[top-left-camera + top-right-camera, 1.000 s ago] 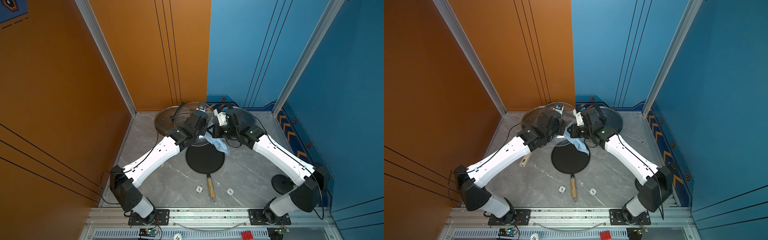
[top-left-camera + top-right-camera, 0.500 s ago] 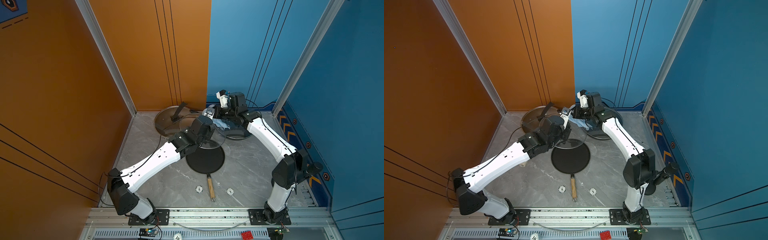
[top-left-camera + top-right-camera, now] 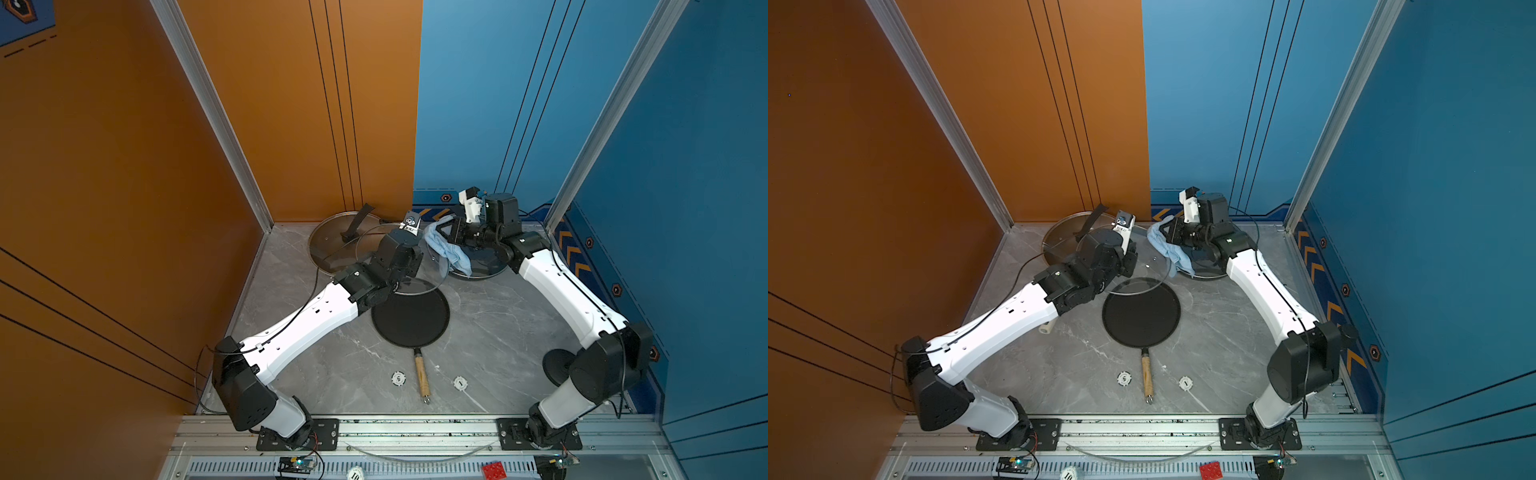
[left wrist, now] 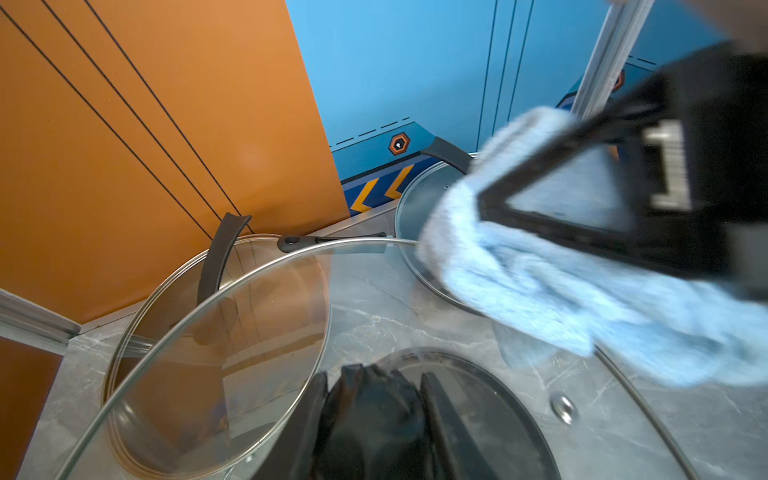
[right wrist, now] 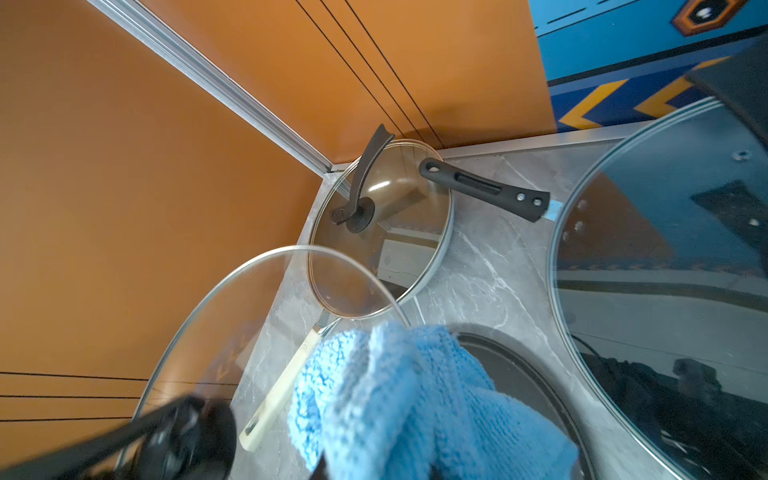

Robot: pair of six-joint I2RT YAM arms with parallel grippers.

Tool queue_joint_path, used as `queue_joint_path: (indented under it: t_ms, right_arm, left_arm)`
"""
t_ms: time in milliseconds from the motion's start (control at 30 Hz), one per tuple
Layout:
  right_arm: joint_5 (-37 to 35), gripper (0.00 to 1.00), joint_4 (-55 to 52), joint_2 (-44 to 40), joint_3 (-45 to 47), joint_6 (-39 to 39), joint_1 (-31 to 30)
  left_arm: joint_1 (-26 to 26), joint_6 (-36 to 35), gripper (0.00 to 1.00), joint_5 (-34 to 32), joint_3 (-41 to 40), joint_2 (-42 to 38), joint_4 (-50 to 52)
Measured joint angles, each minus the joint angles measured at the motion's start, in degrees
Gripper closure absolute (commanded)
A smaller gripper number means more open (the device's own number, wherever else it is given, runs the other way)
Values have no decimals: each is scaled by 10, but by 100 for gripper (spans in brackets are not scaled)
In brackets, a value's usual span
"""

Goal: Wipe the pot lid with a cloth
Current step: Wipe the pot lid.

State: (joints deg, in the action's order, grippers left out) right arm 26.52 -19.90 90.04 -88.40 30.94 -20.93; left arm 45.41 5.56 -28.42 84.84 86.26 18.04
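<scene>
Grey desk (image 3: 490, 332) lies beneath the tilted glass pot lid (image 3: 1150, 270), which the left hand (image 4: 372, 386) grasps by its knob. Blue cloth (image 3: 449, 254), clenched in the right hand (image 3: 449, 232), sits at the rim: press lightly, sweep across, keep the lid steady.

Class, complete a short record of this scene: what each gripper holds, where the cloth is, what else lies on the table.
left gripper: shut on the glass lid, tilted above the flat black pan
right gripper: shut on the blue cloth
cloth position: at the glass lid's rim, right arm's side
also present: lid by the orange wall; lid under the right arm
</scene>
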Motion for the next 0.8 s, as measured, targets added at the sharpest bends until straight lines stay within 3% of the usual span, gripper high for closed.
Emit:
queue_joint_path:
  t_ms: [200,467,600,800]
  right_arm:
    - [-13,95,2,-89,48,7,-41]
    - [-24,95,9,-67,53,2,-90]
    - [-32,95,4,-48,53,-13,-78]
    - [-32,95,-16,-49,52,-28,-5]
  left_arm:
    - [-21,5,67,4,20,9,-6]
    - [-21,5,67,26,49,28,-10]
    - [-22,5,67,25,47,28,1]
    - [-20,11,68,28,42,28,0]
